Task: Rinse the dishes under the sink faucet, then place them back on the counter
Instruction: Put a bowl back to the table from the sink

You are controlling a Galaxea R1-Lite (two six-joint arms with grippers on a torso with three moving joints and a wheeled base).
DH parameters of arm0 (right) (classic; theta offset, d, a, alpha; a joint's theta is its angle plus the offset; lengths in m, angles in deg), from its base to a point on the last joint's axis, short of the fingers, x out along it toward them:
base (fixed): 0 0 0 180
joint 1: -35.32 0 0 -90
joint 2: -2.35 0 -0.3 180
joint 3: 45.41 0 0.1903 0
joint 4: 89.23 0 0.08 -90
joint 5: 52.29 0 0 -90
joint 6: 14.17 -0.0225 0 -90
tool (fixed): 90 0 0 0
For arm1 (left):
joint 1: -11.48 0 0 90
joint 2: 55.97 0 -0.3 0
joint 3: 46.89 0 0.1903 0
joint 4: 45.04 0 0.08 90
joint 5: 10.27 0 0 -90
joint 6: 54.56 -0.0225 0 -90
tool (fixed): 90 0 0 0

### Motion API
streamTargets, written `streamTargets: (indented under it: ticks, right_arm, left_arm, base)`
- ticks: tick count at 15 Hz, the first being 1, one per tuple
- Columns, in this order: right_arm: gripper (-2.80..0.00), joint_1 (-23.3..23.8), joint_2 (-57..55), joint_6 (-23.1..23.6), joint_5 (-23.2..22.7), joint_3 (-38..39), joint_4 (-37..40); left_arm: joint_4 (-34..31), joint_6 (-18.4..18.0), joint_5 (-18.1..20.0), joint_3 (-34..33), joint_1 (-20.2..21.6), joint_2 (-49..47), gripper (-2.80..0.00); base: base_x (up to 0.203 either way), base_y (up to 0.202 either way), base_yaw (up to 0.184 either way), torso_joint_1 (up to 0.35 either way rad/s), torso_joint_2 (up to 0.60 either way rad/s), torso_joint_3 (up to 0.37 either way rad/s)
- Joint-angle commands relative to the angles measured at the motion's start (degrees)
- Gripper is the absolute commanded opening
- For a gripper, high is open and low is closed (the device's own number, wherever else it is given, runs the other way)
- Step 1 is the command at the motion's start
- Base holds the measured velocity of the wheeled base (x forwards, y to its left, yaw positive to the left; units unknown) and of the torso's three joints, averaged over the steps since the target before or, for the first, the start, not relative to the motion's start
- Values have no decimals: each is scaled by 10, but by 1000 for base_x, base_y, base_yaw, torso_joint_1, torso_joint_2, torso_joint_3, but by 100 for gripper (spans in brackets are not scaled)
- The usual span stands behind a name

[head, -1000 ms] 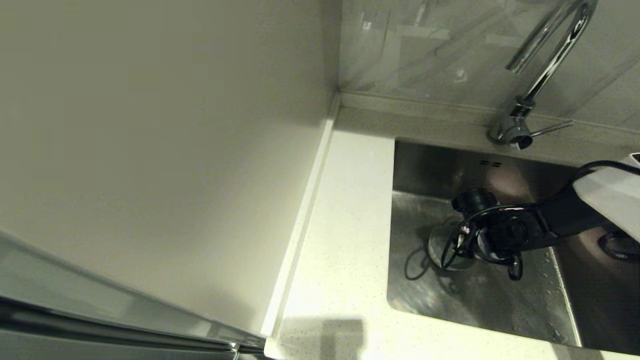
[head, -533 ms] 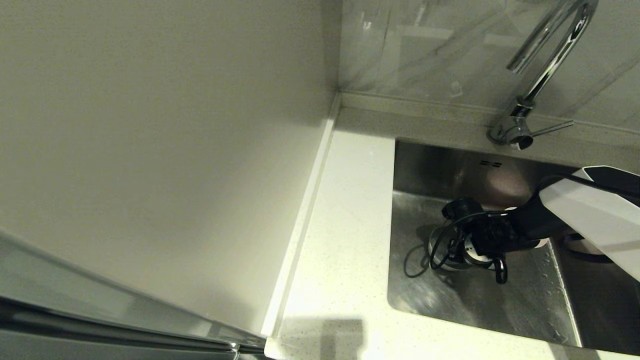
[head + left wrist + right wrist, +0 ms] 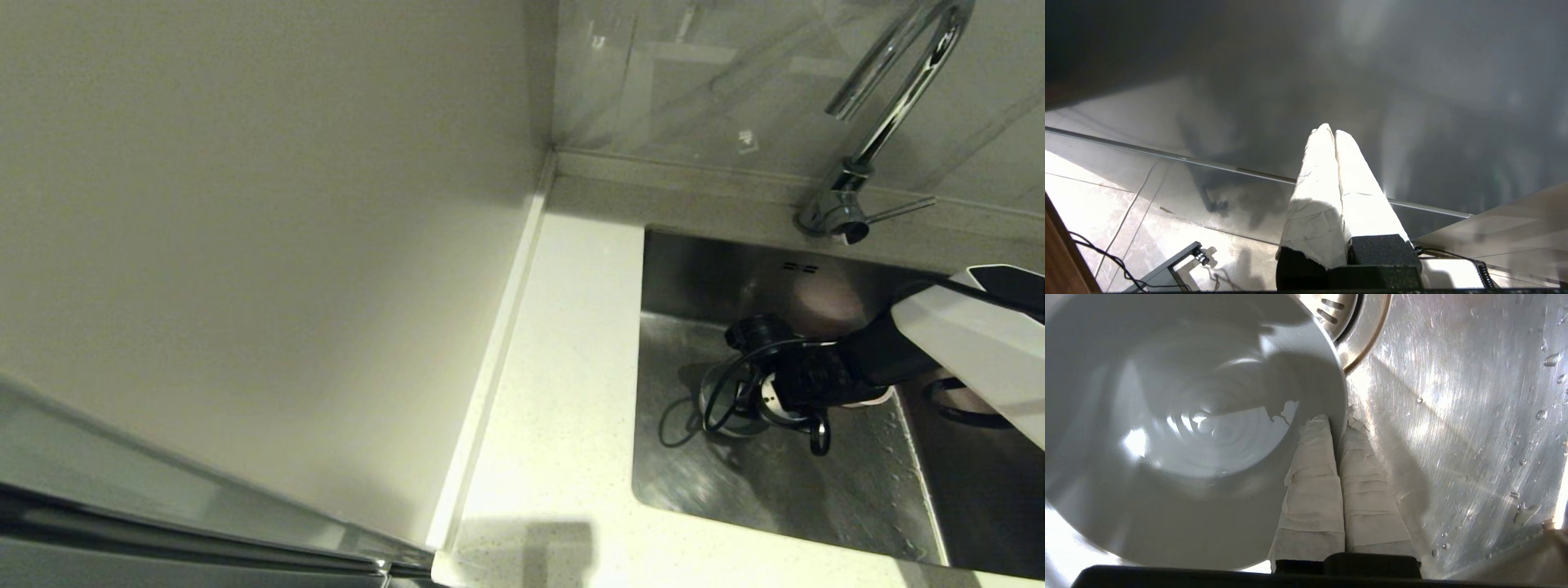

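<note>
**Right gripper clamps a grey bowl's rim down in the sink**

A grey bowl sits low in the sink by the drain strainer. In the right wrist view its rim is pinched between the right gripper's taped fingers, one finger inside the bowl and one outside, the jaws closed narrow on the wall. The bowl's far side runs off the picture. From the head camera the arm and its cable hide nearly all of it, and its exact tint is hard to judge. Water drops bead the steel floor.

The chrome gooseneck faucet stands behind the basin, its top cut off. The white speckled tabletop borders the sink's left side, next to a plain off-white panel.

The left gripper hangs parked above a tiled floor, jaws pressed together on nothing.
</note>
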Motion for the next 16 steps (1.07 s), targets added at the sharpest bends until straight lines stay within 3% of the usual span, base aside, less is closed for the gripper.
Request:
streamTargets:
  ticks: [1, 6, 11, 14, 16]
  right_arm:
    - [-280, 0, 10, -2, 1, 3, 3]
    - [-280, 3, 56, -8, 18, 28, 4]
    - [-280, 45, 234, 24, 46, 73, 62]
    - [-280, 115, 358, 110, 85, 110, 76]
    - [-280, 175, 419, 227, 162, 117, 51]
  left_arm:
    - [0, 0, 0, 0, 0, 2, -280]
    - [0, 0, 0, 0, 0, 2, -280]
    - [0, 0, 0, 0, 0, 3, -280]
    - [0, 0, -1, 0, 0, 2, -280]
    - [0, 0, 0, 0, 0, 2, -280]
  base:
    - [0, 0, 0, 0, 0, 0]
    - [0, 0, 0, 0, 0, 0]
    - [0, 0, 0, 0, 0, 0]
    - [0, 0, 0, 0, 0, 0]
    - [0, 0, 0, 0, 0, 0]
